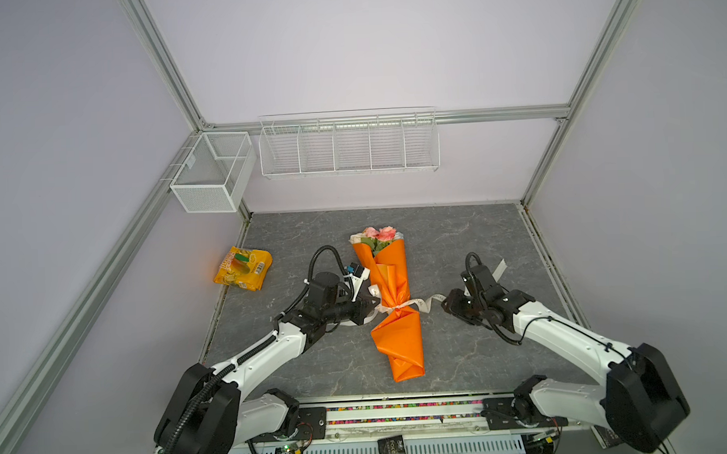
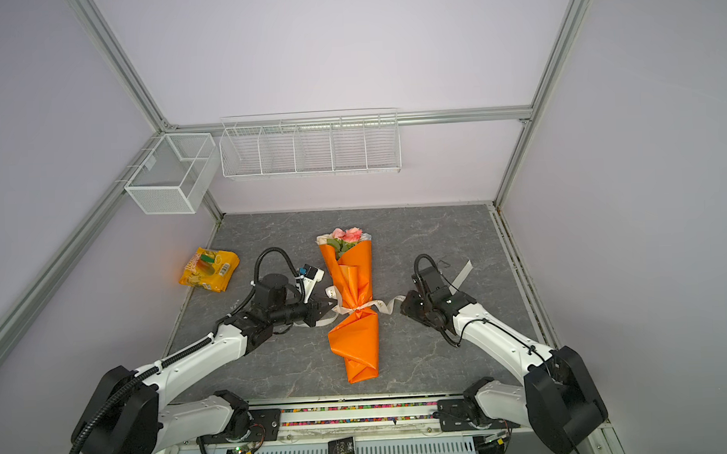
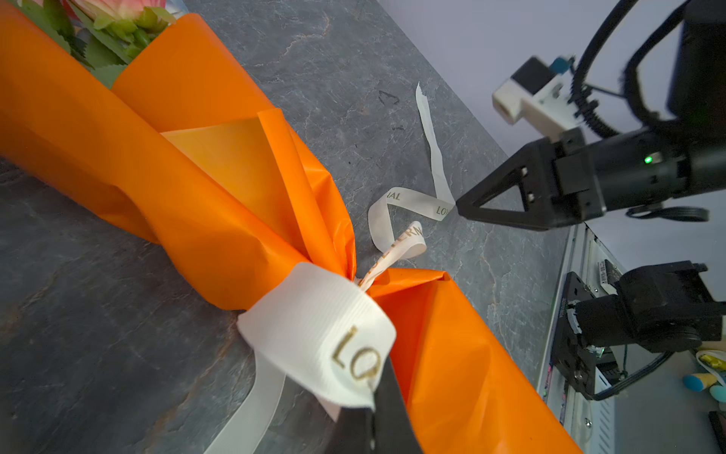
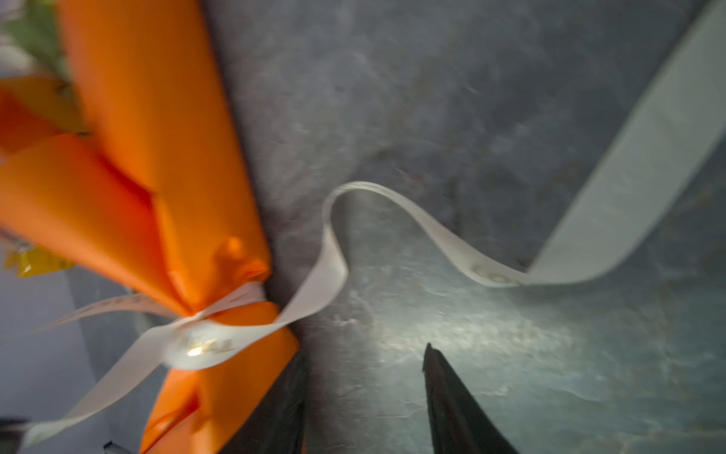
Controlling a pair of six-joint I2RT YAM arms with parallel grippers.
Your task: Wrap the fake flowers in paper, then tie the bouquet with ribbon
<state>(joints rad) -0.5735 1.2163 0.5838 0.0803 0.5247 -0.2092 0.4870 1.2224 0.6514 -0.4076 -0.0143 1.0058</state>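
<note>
Left tool (image 3: pixel 379 393) tight on ribbon (image 3: pixel 322 334) — right tool (image 4: pixel 365 353) apart, near bouquet (image 1: pixel 390 277)

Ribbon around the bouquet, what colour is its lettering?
Gold letters on a cream ribbon, clearest in the left wrist view.

Soft even light in both top views, bowed edges; right wrist view blurred, perhaps lamp-lit tabletop (image 4: pixel 451 330)
</note>
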